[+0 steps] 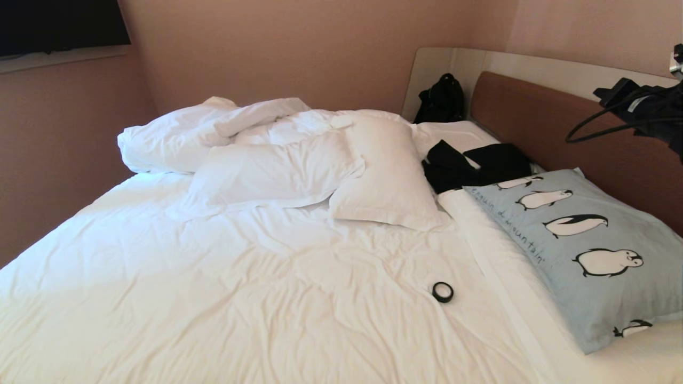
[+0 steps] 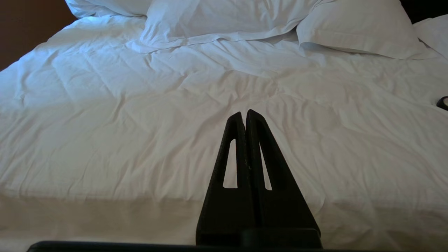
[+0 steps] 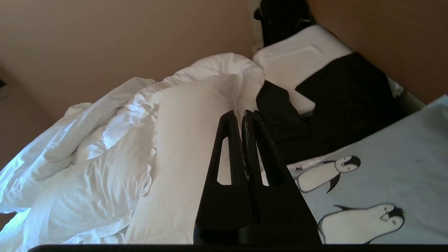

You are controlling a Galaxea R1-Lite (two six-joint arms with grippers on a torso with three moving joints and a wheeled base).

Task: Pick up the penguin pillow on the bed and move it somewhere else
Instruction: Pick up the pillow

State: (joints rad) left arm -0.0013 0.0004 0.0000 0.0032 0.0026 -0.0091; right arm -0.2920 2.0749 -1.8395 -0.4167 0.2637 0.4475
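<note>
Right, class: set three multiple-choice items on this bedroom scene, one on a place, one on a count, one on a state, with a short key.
1. Where does the penguin pillow lie on the bed?
A. against the brown headboard
B. under the duvet
C. on the floor

2. How many whole penguins show on it in the head view?
A. one
B. four
C. seven

3. How does the right end effector stand?
A. wide open
B. shut on the pillow
C. shut, holding nothing

Key: 1 A, its far edge meets the headboard; 2 B, four in a row, a fifth cut off at the corner; 3 C, fingers together above the pillow, nothing between them.
</note>
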